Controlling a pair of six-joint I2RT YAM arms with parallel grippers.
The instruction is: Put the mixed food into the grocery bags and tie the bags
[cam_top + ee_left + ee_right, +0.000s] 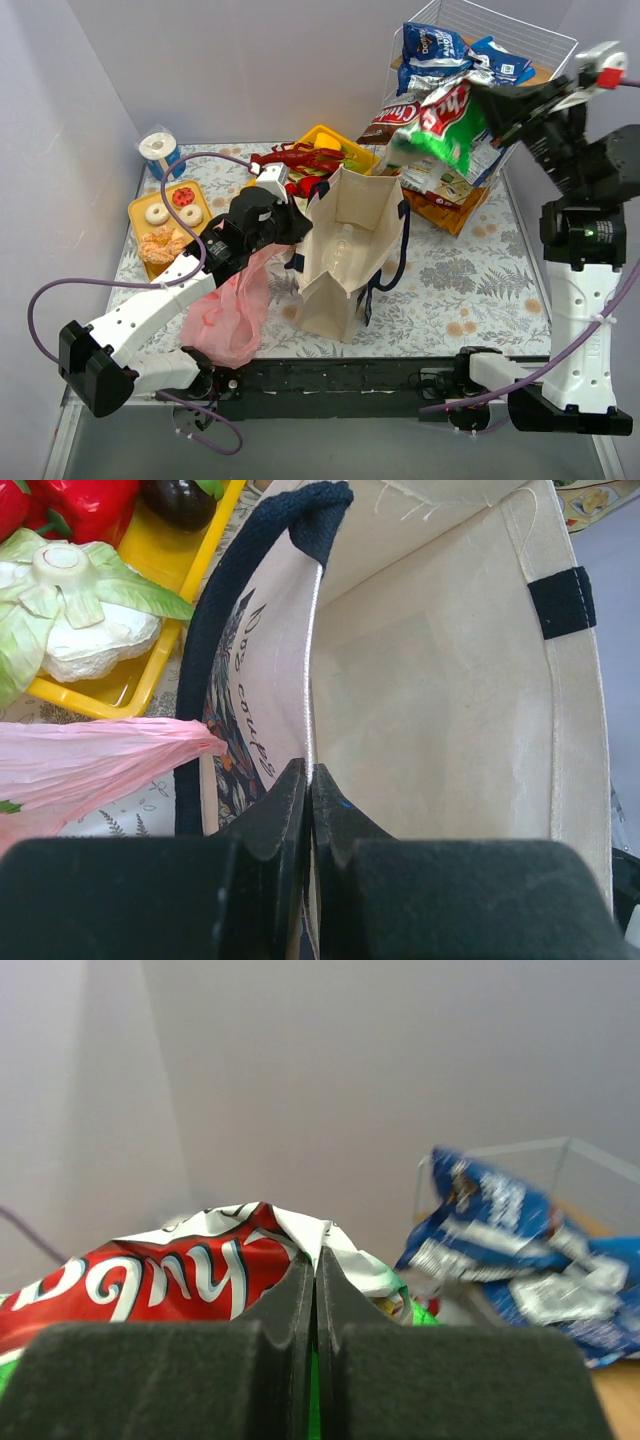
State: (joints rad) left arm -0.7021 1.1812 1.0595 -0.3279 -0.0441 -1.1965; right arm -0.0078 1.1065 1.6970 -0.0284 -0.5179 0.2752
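Observation:
The beige canvas tote (345, 250) stands open at the table's middle, a clear bottle (346, 240) inside. My left gripper (296, 222) is shut on the tote's left rim (312, 680), next to its navy strap (225, 610). The pink plastic bag (232, 310) lies crumpled under the left arm and shows in the left wrist view (90, 755). My right gripper (487, 100) is shut on a green and red snack packet (440, 125), held in the air right of and above the tote; its top edge (200, 1270) sits between the jaws. Blue snack packets (440, 50) lie in the wire basket.
A white wire basket (545, 45) stands at the back right. A yellow tray (320, 140) behind the tote holds a red toy lobster (300, 157), peppers and cabbage (70, 620). A second yellow tray (140, 215) at left holds toy foods. A paper roll (157, 150) stands back left.

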